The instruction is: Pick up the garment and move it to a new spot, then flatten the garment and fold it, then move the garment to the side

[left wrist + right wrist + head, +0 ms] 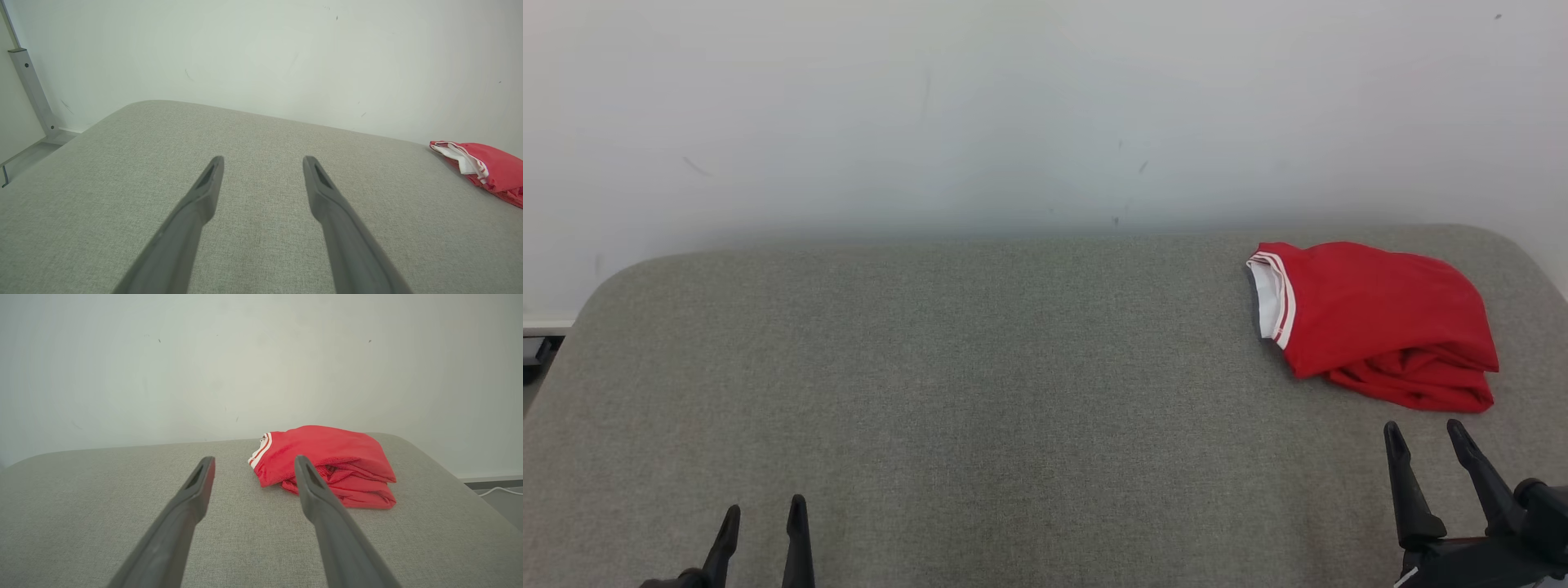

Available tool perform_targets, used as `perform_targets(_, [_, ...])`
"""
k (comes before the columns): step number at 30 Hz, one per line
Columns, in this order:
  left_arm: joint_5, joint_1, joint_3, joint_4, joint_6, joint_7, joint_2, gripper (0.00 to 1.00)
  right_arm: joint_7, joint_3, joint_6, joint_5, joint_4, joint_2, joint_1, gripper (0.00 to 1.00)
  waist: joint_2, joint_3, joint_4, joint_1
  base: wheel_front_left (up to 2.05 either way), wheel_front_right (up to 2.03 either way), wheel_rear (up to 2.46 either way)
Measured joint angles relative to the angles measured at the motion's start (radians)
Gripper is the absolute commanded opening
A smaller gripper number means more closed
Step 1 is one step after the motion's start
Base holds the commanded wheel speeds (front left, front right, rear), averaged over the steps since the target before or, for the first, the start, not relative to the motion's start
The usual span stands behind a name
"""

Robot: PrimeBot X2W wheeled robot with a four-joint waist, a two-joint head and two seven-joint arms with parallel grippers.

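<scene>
The garment is red with a white striped band, folded into a thick bundle at the far right of the grey padded table. The left wrist view catches the garment at its right edge. In the right wrist view the garment lies just ahead of the fingers. My right gripper stands open a short way in front of the bundle, apart from it. My left gripper is open at the table's near left, far from the cloth. The left gripper and the right gripper hold nothing.
A pale wall rises right behind the table. The table's rounded right edge drops to the floor, where a white cable lies. A metal frame post stands off the table's left side.
</scene>
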Motion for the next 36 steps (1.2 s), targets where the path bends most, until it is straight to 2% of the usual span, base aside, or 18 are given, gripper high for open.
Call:
perform_targets(14, [0.006, 0.001, 0.003, -0.01, 0.0, 0.011, -0.003, 1.0, 0.025, -0.011, 0.0, -0.013, -0.02, 0.009, 0.016, 1.0, 0.0, 0.0, 0.001, 0.0, 0.0, 0.0, 0.0])
perform_targets(15, [0.007, 0.001, 0.003, -0.007, 0.0, 0.011, -0.004, 0.0, 0.025, -0.01, 0.0, -0.017, -0.018, 0.01, 0.017, 0.0, 0.0, 0.0, 0.001, 0.0, 0.0, 0.0, 0.0])
perform_targets(21, [0.005, 0.006, -0.003, 0.054, -0.002, 0.012, -0.024, 0.0, 0.029, 0.015, 0.001, -0.016, 0.041, 0.058, 0.046, 0.0, 0.0, 0.0, 0.001, 0.0, 0.0, 0.0, 0.0])
perform_targets(25, [-0.016, 0.006, 0.005, 0.063, -0.004, 0.021, -0.026, 0.0, 0.038, 0.002, 0.008, 0.013, 0.043, 0.064, 0.045, 0.0, 0.0, 0.003, 0.001, 0.0, 0.0, 0.0, 0.0])
perform_targets(36, [-0.182, -0.002, 0.037, 0.082, -0.035, 0.048, -0.038, 0.0, 0.071, -0.029, 0.03, 0.138, 0.069, 0.093, 0.033, 0.0, 0.0, 0.01, -0.001, 0.0, 0.0, 0.0, 0.0])
